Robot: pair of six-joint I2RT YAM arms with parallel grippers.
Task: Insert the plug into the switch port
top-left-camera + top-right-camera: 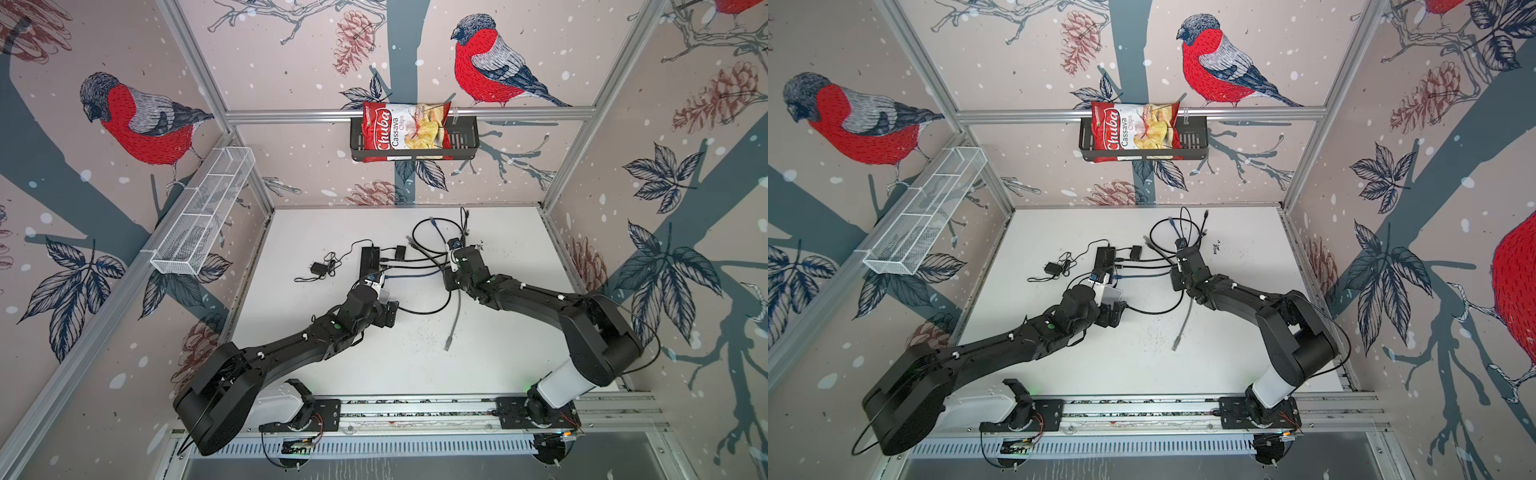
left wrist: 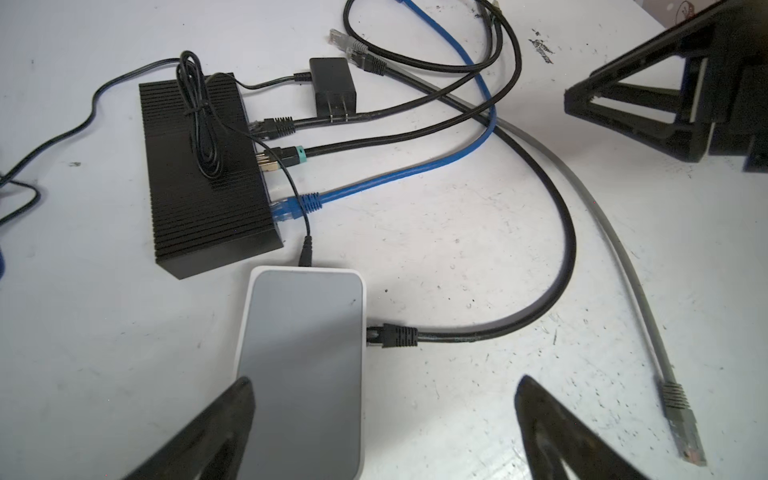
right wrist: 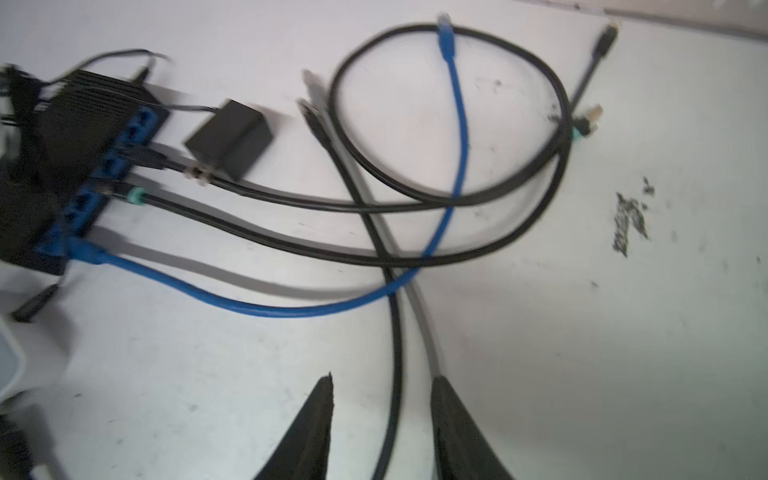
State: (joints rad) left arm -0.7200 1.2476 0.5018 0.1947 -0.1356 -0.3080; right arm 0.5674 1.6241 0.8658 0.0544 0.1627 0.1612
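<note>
- When you check the left wrist view, the left gripper [image 2: 386, 415] stands spread as wide as it goes and clamps nothing. One finger [image 2: 224, 424] overlaps the edge of the white switch [image 2: 303, 365], and you cannot tell whether it touches.
- Your right gripper [image 3: 384, 415] is parted only partway. A black cable [image 3: 397, 353] runs through the gap with room on both sides, so it is not pinched. A grey cable [image 3: 428, 345] passes right at the tip of one finger [image 3: 457, 428], and blur hides any contact.
- Look for the grey plug [image 1: 448, 344] lower and right of centre in both top views [image 1: 1175, 345]. It lies loose on the table [image 1: 519, 365] between the two arms, in no port and in neither gripper.
- You find the black switch [image 1: 370, 259] just left of centre in both top views [image 1: 1104, 259], beyond the left gripper.
- Its blue port row [image 3: 104, 166] faces the right arm. The blue cable [image 3: 291, 309] and two black leads are seated there, with open ports between them.
- The white switch sits just below the black one in a top view [image 1: 384, 296], partly under the left gripper. A black plug [image 2: 392, 336] is seated in its side.
</note>
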